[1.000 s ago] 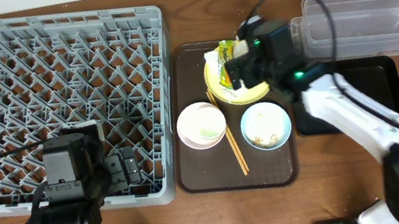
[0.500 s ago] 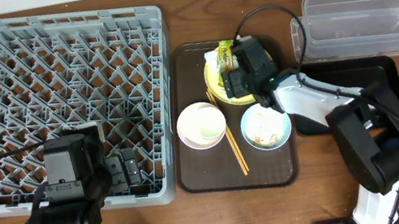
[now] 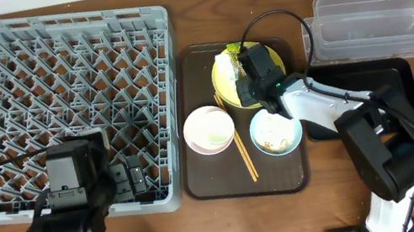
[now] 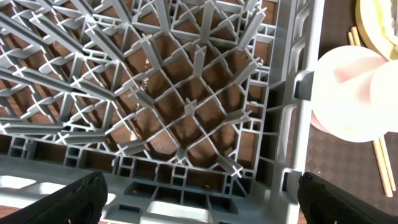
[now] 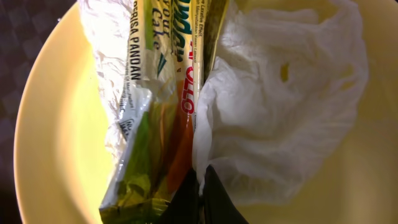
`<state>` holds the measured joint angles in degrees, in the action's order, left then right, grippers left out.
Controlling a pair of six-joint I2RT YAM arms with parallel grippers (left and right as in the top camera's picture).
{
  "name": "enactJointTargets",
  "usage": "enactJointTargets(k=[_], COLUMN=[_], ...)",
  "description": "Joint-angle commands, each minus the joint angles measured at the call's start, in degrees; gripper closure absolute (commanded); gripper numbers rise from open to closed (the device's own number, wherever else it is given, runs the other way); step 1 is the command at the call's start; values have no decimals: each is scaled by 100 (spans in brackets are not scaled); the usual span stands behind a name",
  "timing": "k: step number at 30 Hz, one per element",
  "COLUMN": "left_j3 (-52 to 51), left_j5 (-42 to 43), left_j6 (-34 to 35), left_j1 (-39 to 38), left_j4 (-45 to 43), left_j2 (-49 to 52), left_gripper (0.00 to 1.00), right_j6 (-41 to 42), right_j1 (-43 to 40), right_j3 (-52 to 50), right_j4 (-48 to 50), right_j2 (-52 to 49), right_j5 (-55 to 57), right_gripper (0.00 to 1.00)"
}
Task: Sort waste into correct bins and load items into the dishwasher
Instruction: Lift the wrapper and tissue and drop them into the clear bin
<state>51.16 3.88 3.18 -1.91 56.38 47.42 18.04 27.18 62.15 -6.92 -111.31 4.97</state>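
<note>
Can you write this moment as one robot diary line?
right gripper: shut where snack wrapper meets tissue on plate | held item: unclear | left gripper: open over dish rack

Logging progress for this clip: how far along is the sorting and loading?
Done: nothing; dish rack and clear tub look empty. In hand: right claw shut where snack wrapper meets tissue on the plate; which it pinches is unclear. Remaining: binning those, then racking plate, white bowl, blue bowl, chopsticks.

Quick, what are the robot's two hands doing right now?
Left gripper: open, holding nothing.
Right gripper: shut between snack wrapper and tissue; which it pinches, cannot tell.
</note>
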Motion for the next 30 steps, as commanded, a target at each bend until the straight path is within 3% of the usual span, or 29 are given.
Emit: enactJointTargets(k=[1, 12, 24, 26, 28, 30], left_j3=[131, 131, 131, 131, 131, 131], left_j5=[-48, -46, -46, -46, -46, -46], left_j6=[52, 52, 52, 52, 52, 52], left_j1=[13, 13, 13, 13, 13, 13], left_j4=[13, 13, 13, 15, 15, 15], left_j2=[-11, -9, -9, -9, -9, -9], left_gripper=[2, 2, 2, 2, 2, 2], right_j6=[-13, -286, 120, 122, 120, 122], right_j1=[-98, -1582, -3147, -3211, -3215, -3215], right_j3=[109, 129, 127, 127, 127, 127], right_j4=[-149, -297, -623, -501, -295, -243], right_j2=[562, 2461, 2190, 2015, 1867, 1851], right_j5=[138, 181, 468, 466, 422, 363], right_gripper=[99, 99, 95, 88, 69, 43])
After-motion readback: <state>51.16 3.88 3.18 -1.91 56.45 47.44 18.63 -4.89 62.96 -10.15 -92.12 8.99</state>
